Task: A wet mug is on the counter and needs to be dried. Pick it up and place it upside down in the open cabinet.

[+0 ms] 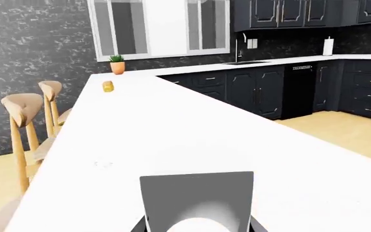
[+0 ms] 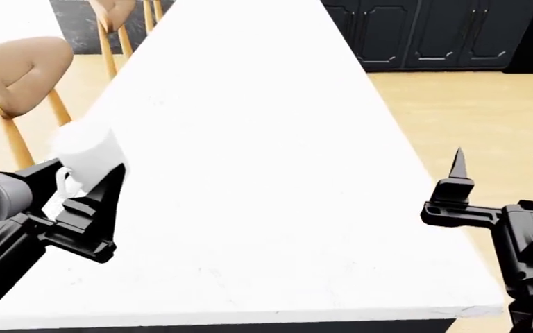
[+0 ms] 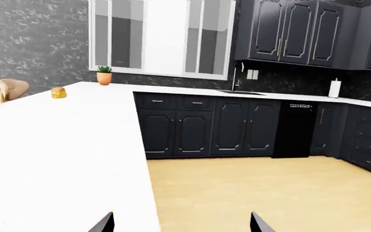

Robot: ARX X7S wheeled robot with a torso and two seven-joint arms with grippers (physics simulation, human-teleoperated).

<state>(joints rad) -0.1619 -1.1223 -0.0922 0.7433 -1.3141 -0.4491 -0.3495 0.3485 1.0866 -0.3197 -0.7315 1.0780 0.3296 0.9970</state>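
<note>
My left gripper (image 2: pixel 86 172) is shut on the small white mug (image 2: pixel 83 154), holding it over the left edge of the white counter (image 2: pixel 248 139). The thin loop handle points back toward my wrist. In the left wrist view the mug (image 1: pixel 196 200) fills the space between the dark fingers, with the counter (image 1: pixel 172 135) stretching beyond. On the other side, my right gripper (image 2: pixel 502 173) stands open and empty past the counter's right edge, above the wooden floor. In its own view the right gripper (image 3: pixel 182 223) shows only two spread fingertips. The open cabinet is out of view.
Wooden stools (image 2: pixel 21 69) line the counter's left side. A potted plant (image 1: pixel 116 64) and a small yellow object (image 1: pixel 107 86) sit at its far end. Dark panelled-door cabinets (image 3: pixel 198 125), a sink and a paper towel roll (image 3: pixel 334 88) run along the back wall.
</note>
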